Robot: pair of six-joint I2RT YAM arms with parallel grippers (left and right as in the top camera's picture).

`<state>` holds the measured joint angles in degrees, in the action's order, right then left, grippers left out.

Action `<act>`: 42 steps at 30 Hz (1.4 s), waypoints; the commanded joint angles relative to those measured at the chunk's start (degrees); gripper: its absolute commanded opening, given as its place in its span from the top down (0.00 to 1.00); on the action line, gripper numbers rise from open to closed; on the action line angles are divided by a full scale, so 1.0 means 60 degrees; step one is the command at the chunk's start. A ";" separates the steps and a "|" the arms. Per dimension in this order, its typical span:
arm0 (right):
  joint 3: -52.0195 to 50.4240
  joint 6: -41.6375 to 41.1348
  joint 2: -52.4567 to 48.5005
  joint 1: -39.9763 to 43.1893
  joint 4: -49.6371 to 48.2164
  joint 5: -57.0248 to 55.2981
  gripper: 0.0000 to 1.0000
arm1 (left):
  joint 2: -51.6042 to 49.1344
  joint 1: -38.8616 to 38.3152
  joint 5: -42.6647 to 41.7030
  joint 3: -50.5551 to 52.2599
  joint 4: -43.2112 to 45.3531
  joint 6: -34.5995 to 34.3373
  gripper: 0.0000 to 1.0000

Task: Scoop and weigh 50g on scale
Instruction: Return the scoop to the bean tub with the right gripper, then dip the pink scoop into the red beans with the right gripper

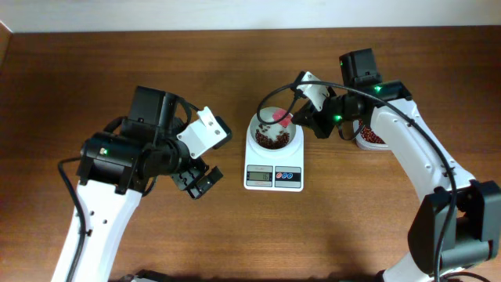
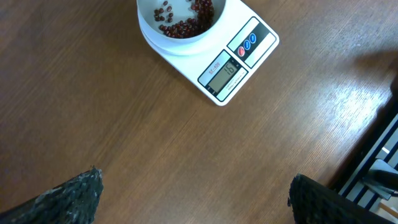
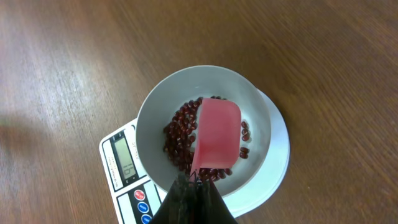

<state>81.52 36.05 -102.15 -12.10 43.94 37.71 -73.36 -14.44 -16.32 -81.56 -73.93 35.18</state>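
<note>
The white scale point(image 1: 273, 177) stands mid-table, its round white bowl point(image 1: 255, 128) carrying a heap of dark red-brown beans point(image 1: 272, 140). My right gripper point(image 1: 301, 116) is shut on the handle of a pink scoop point(image 1: 280, 118), which is tipped mouth-down over the bowl. The right wrist view shows the scoop point(image 3: 216, 135) above the beans point(image 3: 179, 138) inside the bowl point(image 3: 152, 106), held by the gripper point(image 3: 194, 182). My left gripper point(image 1: 199, 181) hangs open over bare wood left of the scale. Its view shows wide-apart fingers point(image 2: 74, 196), the scale point(image 2: 242, 59) and the beans point(image 2: 186, 23).
A container of more beans point(image 1: 370, 139) sits right of the scale, partly hidden under my right arm. A dark slatted edge point(image 2: 379, 155) shows at the right of the left wrist view.
</note>
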 commanded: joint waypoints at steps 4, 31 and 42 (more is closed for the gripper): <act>0.0153 -0.0703 0.0936 0.0299 0.0029 -0.0386 0.96 | -0.0015 0.0051 -0.0142 -0.0120 0.0015 0.0189 0.01; -0.0248 -0.2798 0.0831 0.3104 0.2065 -0.7308 0.96 | -0.0015 0.0051 -0.0142 -0.0120 0.0015 0.0189 0.01; -0.0248 -0.2728 -0.0040 0.3104 0.2645 -0.6444 0.96 | -0.0015 0.0051 -0.0142 -0.0120 0.0015 0.0189 0.01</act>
<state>80.44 19.55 -101.84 6.24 58.39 -5.02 -73.41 -14.44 -16.32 -81.56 -73.95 35.18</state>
